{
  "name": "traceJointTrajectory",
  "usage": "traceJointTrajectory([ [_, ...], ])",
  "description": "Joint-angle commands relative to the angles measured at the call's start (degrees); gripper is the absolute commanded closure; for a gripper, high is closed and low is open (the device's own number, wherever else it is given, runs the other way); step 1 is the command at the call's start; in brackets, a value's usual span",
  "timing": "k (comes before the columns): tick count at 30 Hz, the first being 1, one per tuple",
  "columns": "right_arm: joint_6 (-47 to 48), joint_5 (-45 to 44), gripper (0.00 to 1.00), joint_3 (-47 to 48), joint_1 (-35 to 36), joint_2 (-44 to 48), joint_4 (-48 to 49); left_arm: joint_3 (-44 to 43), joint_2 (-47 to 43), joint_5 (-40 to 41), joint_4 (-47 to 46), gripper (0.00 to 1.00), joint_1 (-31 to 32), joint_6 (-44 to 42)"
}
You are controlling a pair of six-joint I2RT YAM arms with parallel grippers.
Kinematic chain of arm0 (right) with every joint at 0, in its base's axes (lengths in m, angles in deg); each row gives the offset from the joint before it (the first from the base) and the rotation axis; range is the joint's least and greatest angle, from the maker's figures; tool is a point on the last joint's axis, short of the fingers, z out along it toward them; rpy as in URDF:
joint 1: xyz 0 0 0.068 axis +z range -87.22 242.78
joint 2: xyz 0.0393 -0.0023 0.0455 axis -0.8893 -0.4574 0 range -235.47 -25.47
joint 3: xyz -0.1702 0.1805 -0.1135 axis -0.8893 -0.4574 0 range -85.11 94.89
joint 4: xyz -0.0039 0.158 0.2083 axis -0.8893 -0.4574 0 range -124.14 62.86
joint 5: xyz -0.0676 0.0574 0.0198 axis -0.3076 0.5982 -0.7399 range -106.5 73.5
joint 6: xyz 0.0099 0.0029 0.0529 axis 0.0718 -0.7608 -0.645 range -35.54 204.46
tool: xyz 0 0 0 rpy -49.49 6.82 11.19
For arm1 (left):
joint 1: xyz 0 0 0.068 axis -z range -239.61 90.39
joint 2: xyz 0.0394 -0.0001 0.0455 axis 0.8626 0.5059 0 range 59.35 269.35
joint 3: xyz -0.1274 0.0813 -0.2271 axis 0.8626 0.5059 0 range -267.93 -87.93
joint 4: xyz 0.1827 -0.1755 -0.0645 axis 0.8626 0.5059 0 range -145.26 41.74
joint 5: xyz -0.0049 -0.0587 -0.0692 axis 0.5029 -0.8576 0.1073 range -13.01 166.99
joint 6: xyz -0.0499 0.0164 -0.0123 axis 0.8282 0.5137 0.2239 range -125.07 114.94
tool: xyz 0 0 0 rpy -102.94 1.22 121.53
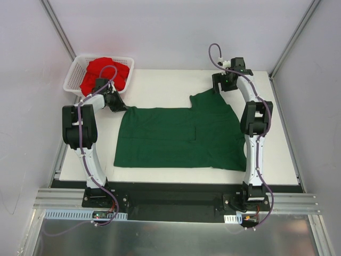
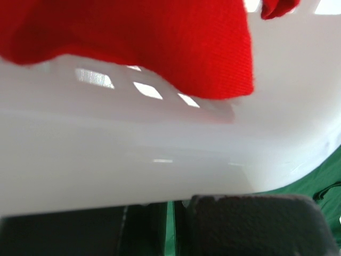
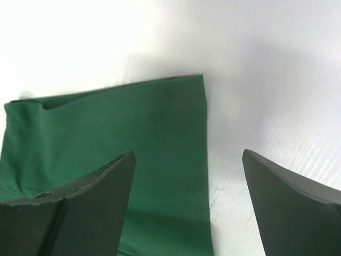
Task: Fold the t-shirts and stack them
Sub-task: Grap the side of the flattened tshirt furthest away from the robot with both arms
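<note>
- Two t-shirts: red t-shirt [image 1: 104, 74] heaped in white basket [image 1: 73, 81], far left, seemingly awaiting its turn;
- left gripper [image 1: 118, 103], jaws together at the far-left corner of the dark green t-shirt [image 1: 176, 138], which lies spread flat on the table [image 1: 160, 85] for folding;
- right gripper [image 3: 186, 154], jaws apart above the far sleeve [image 3: 160, 122], apparently poised to grasp.

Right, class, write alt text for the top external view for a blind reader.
A dark green t-shirt lies spread on a white table. The left gripper pinches its far-left corner beside a basket holding a red t-shirt; the right gripper hangs open over its sleeve.
</note>
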Motion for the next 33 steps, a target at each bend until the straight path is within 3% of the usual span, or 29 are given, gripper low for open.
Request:
traceJointTrajectory([
  [1, -1.2, -1.6, 0.14, 3.5, 0.7, 1.0, 3.0, -2.1, 1.8, 0.5, -2.5, 0.99, 0.1, 0.4],
  [33, 4.5, -13.3, 0.12, 6.4, 4.7, -3.0, 2.5, -1.7, 1.6, 0.7, -3.1, 0.99, 0.0, 0.6],
])
